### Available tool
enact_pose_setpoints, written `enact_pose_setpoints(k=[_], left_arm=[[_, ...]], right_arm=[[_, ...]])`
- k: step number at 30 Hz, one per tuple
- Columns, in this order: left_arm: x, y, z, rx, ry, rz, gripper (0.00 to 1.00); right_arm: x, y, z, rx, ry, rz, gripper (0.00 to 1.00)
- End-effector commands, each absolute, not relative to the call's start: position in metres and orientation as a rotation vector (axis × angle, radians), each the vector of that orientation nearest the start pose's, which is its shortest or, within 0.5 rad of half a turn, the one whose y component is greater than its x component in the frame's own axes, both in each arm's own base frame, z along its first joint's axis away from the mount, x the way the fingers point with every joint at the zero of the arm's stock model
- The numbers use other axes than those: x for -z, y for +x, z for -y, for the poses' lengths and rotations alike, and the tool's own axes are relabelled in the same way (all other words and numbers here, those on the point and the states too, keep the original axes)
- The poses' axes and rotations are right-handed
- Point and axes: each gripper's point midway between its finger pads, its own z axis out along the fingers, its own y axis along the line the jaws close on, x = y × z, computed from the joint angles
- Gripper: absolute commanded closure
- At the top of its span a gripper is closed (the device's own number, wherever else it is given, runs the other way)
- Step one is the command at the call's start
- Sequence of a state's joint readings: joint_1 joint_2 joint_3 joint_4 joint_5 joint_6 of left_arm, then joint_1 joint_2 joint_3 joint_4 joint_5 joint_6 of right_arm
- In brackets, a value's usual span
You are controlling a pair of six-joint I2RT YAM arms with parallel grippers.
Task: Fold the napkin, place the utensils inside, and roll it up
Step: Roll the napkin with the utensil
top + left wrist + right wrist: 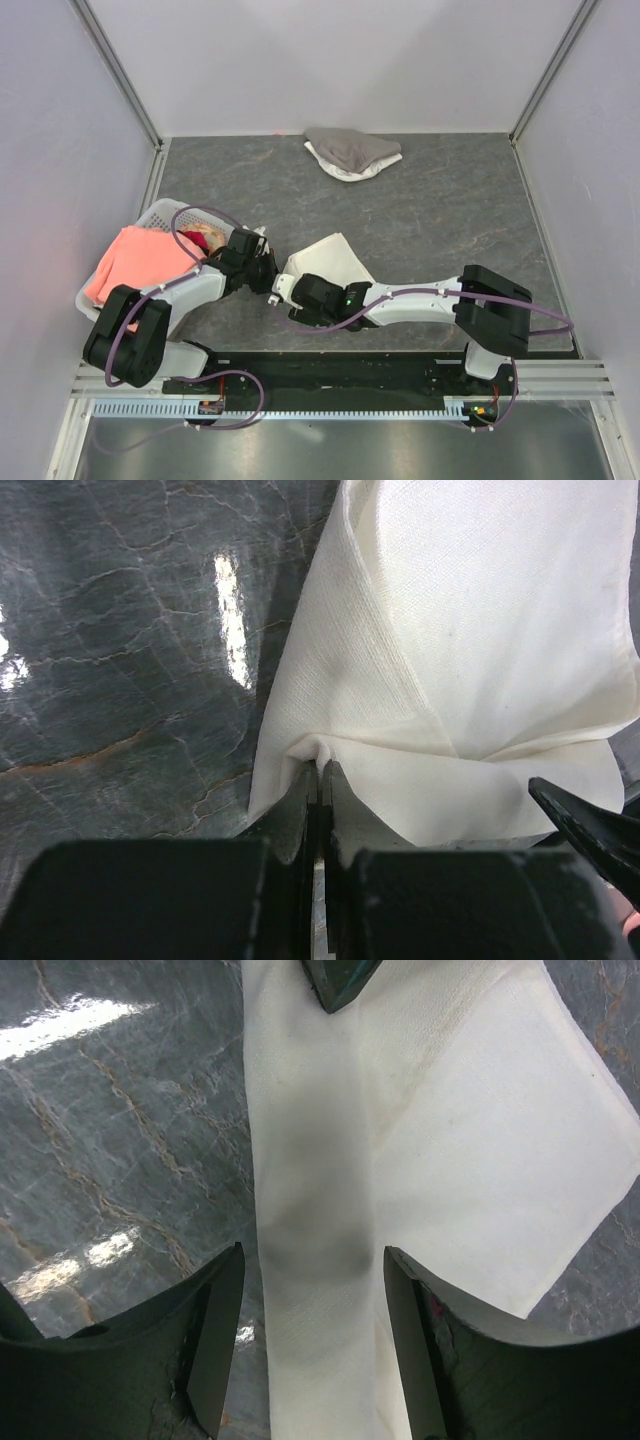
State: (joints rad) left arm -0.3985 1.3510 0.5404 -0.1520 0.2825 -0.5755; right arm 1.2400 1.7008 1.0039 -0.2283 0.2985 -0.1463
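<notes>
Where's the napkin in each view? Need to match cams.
Top external: napkin near picture centre.
Left wrist: fills the right half, near fold pinched in the left fingers.
Right wrist: centre and right, a strip between the open right fingers.
Shared landmark: grey veined table.

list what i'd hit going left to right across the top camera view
salmon-pink cloth → left claw → napkin → right arm's black elbow. Left out, since they overlap others sideways: basket, right claw, grey-and-white cloth heap.
</notes>
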Motion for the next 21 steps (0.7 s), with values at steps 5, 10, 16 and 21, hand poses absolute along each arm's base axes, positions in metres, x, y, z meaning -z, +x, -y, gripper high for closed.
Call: enact_pose_setpoints(k=[5, 10, 16, 21], left_arm=[[-0.021, 0.229, 0.173, 0.714, -0.080, -2.674, 0.98], [-0.023, 0.230, 0.176, 0.733, -0.047, -2.666, 0.98], [-0.039, 0.236, 0.180, 0.770, -0.002, -2.576, 0.95], [-0.063, 0.246, 0.174, 0.736, -0.019, -2.462, 0.56]], right_arm=[[-0.035, 0.193, -0.355, -0.050, -1.465, -1.933, 0.34], [-0.024, 0.199, -0.351, -0.064, -1.463, -1.986, 0.38], [-0.005, 0.187, -0.344, -0.207, -1.528, -2.119, 0.66], [0.005, 0.170, -0.339, -0.372, -1.549, -2.242, 0.77]])
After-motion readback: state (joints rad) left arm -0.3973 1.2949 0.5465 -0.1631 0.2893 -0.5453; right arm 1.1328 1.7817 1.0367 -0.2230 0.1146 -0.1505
